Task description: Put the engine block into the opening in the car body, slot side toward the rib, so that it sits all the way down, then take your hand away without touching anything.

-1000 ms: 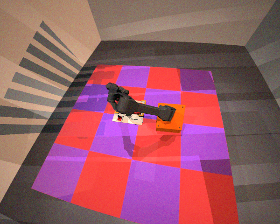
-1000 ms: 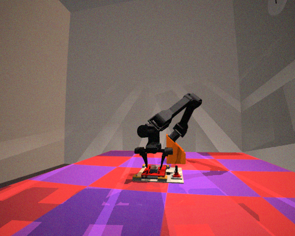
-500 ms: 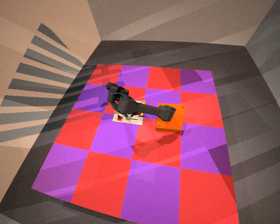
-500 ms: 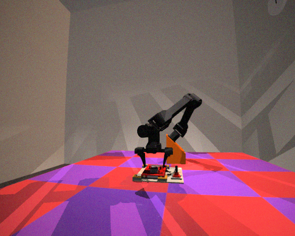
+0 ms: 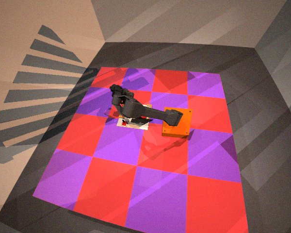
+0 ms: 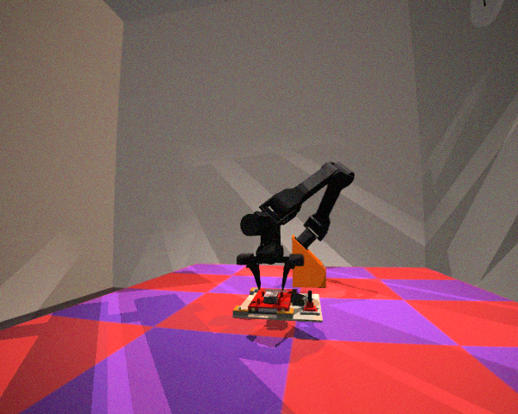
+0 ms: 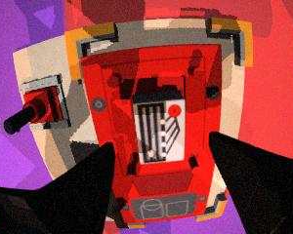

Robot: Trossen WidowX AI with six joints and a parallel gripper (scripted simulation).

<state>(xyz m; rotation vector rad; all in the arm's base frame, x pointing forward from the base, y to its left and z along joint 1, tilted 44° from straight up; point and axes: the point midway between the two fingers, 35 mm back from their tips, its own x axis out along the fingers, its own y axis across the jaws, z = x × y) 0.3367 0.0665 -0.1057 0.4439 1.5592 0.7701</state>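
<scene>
The red car body (image 6: pixel 254 306) (image 7: pixel 100 70) sits on the pale base plate (image 6: pixel 316 314) (image 7: pixel 238 93). The engine block (image 6: pixel 270 297) (image 7: pixel 160 132), grey with a striped top and a red dot, is in the body's opening. In the wrist view a dark gap shows beyond its dark far side. In the exterior view its top stands a little above the red around it; its exact depth is unclear. I cannot make out the slot or the rib. My gripper (image 6: pixel 270 288) (image 7: pixel 162 143) is open, with its fingertips apart from the block on both sides, above the body.
A red holder with a black upright lever (image 6: pixel 309 299) (image 7: pixel 29 116) stands on the plate beside the car body. Yellow corner brackets (image 7: pixel 246 44) edge the body's place. The orange arm mount (image 5: pixel 184 125) (image 6: pixel 306 272) stands behind the plate in the exterior view.
</scene>
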